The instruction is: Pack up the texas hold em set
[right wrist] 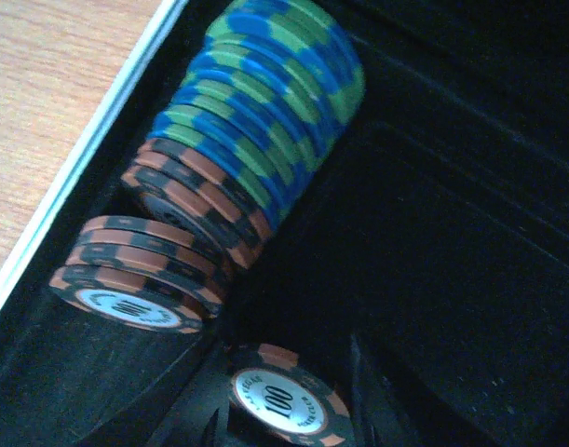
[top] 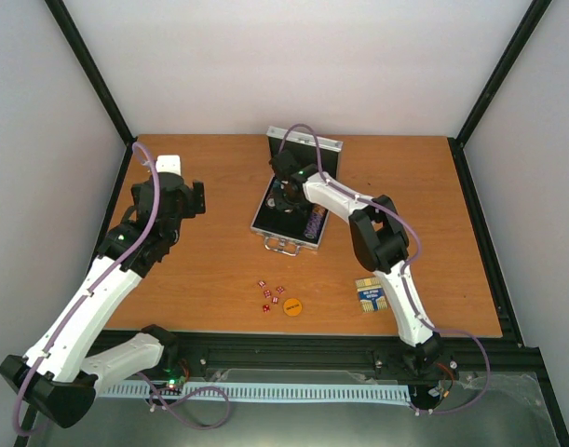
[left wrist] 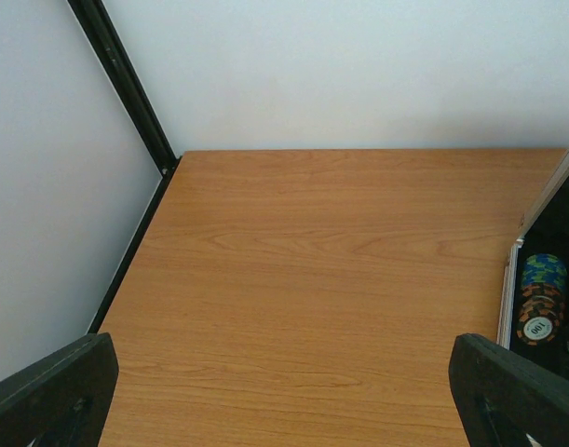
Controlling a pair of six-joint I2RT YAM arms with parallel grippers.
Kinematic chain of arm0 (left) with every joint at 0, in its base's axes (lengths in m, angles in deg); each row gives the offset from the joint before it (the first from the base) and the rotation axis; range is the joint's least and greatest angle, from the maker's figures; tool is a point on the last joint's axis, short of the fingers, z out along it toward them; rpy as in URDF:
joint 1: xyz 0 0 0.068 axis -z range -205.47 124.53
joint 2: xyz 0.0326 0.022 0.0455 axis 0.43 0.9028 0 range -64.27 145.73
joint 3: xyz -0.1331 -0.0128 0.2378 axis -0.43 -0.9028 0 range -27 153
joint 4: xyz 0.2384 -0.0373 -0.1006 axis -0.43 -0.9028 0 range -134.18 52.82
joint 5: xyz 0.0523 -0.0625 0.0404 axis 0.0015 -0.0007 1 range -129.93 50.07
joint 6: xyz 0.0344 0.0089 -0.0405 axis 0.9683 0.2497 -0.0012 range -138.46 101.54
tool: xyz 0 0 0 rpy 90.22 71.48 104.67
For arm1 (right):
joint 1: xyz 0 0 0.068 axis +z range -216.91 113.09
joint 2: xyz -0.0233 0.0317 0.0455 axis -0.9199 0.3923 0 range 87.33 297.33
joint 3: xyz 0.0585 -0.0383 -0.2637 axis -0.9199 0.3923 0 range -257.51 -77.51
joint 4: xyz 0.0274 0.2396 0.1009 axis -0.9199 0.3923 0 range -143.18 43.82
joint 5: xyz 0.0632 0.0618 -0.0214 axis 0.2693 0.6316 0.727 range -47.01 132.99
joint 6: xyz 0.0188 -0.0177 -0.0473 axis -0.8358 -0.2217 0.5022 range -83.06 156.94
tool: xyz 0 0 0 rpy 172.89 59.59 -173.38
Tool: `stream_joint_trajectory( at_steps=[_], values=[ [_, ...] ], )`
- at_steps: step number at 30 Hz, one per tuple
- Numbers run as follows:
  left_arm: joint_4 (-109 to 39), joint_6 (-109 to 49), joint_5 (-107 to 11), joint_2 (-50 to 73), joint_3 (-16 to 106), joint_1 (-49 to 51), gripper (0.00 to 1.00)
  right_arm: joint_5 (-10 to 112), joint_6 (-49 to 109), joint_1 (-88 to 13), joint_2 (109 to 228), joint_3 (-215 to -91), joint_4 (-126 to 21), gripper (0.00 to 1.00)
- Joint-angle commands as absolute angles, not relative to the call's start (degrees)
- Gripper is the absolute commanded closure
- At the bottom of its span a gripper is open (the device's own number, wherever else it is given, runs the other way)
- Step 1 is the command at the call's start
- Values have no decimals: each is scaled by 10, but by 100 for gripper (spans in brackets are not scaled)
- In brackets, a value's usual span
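White walls (top: 293,65) and a black frame (top: 93,74) close in an orange-brown wooden desk (top: 200,270).

In the overhead view the silver case (top: 265,222) lies open at the upper centre of the desk. Its lid (top: 312,147) stands up at the far side and its metal handle (top: 282,246) points toward the bottom of the frame.

The right pincer (top: 286,191) is down inside the black-lined tray. Its wrist camera shows a slanted row of poker chips (right wrist: 256,121) standing on edge in a groove at the tray's left side. Blue-green ones are at the top and orange-black ones lower down. A single orange-black chip marked 100 (right wrist: 279,400) sits at the bottom centre, between dark shapes that look like the fingers. I cannot tell whether the jaws are closed on it or only stand beside it.

The left pincer (left wrist: 284,396) hovers over bare desk at the left, well apart from the case. Its fingers (left wrist: 51,391) are spread wide and hold nothing.

In the lower centre of the overhead view, the red dice (top: 271,295) are scattered just left of the orange disc (top: 292,305). The card deck (top: 371,293) lies to the right of the disc, beside the right arm.
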State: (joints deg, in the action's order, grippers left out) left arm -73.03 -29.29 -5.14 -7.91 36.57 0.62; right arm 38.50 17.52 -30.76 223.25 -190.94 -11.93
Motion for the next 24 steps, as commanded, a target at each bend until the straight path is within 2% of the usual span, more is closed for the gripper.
stream_joint_trajectory(
  at_steps=[1,12,14,19,21,24],
  values=[
    [-732,-303,-41,-90,381,3,0,368,177,-322,2210,-1878,-85,65],
    [-737,-312,-46,-95,380,2,0,369,175,-322,2174,-1822,-104,66],
    [-738,-312,-45,-97,380,3,0,368,176,-322,2178,-1826,-103,58],
    [-741,-311,-40,-101,376,3,0,374,172,-322,2188,-1845,-96,26],
    [-741,-311,-39,-102,376,3,0,376,167,-321,2188,-1846,-100,22],
    [-740,-310,-39,-103,376,2,0,375,163,-321,2193,-1852,-100,22]
  ],
)
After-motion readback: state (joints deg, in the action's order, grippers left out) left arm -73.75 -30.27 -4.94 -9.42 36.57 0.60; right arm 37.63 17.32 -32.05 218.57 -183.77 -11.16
